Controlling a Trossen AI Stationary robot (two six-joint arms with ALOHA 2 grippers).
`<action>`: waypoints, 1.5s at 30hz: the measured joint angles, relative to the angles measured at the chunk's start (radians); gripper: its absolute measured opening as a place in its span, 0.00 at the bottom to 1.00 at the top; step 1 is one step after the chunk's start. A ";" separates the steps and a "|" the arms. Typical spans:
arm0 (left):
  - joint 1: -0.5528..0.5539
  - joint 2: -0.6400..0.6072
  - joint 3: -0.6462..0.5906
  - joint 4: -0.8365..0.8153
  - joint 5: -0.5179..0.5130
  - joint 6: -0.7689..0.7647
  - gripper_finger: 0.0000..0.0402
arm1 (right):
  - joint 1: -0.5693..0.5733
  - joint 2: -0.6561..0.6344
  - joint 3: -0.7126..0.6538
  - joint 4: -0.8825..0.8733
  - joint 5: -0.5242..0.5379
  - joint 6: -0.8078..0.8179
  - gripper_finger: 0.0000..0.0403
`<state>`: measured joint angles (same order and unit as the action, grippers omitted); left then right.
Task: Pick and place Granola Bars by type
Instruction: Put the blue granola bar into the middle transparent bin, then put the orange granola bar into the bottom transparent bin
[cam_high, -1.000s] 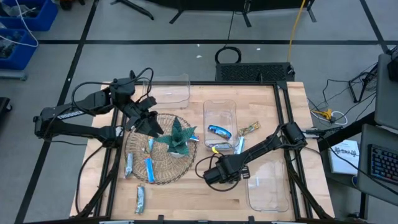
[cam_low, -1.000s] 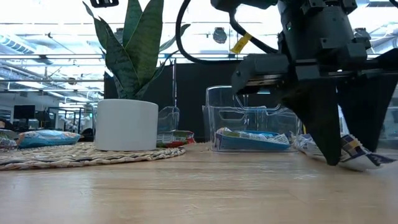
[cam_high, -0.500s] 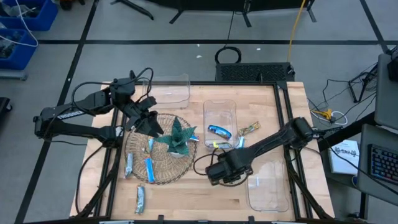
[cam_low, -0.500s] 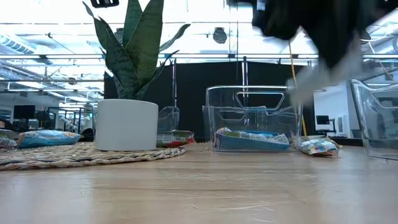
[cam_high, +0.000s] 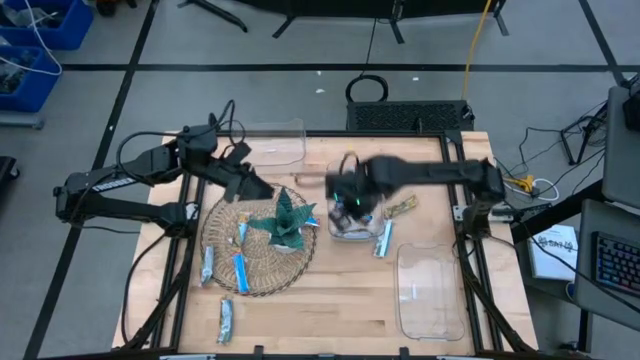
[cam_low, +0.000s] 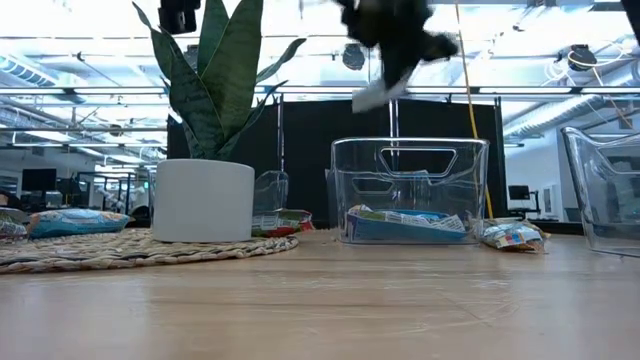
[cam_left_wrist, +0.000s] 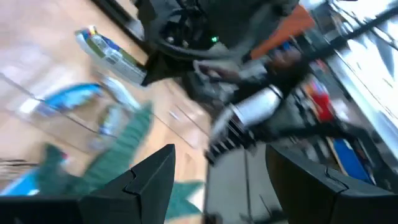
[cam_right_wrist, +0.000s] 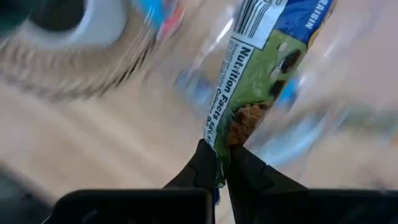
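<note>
Wooden table (cam_high: 300, 310): my right gripper (cam_right_wrist: 222, 163) pinches a granola bar (cam_right_wrist: 261, 68) by its end, hanging lengthwise above the middle bin (cam_low: 408, 190); left gripper (cam_high: 250, 183) fingers spread.

My right gripper (cam_right_wrist: 222, 163) pinches one granola bar (cam_right_wrist: 261, 71) by its end, above the clear middle bin (cam_high: 353, 178); its wrapper is green and blue with a white label. A blue bar (cam_low: 405, 224) lies inside this bin. Another bar (cam_high: 384, 238) lies just beside the bin, on the table. Four bars (cam_high: 240, 270) rest on the woven mat (cam_high: 262, 275).
</note>
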<state>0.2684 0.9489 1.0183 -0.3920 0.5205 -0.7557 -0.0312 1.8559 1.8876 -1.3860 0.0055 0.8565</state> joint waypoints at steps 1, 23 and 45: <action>0.000 0.000 0.000 0.000 -0.025 -0.007 0.63 | -0.037 0.004 -0.017 0.017 0.018 -0.061 0.02; 0.000 0.000 0.000 -0.038 -0.052 -0.040 0.63 | -0.212 0.002 -0.513 0.301 -0.197 -0.509 0.31; -0.001 0.000 0.000 -0.040 0.064 0.040 0.63 | -0.233 -0.375 -0.327 0.028 -0.189 -0.704 0.48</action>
<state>0.2673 0.9487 1.0187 -0.4323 0.5849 -0.7153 -0.2637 1.4807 1.5603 -1.3578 -0.1839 0.1529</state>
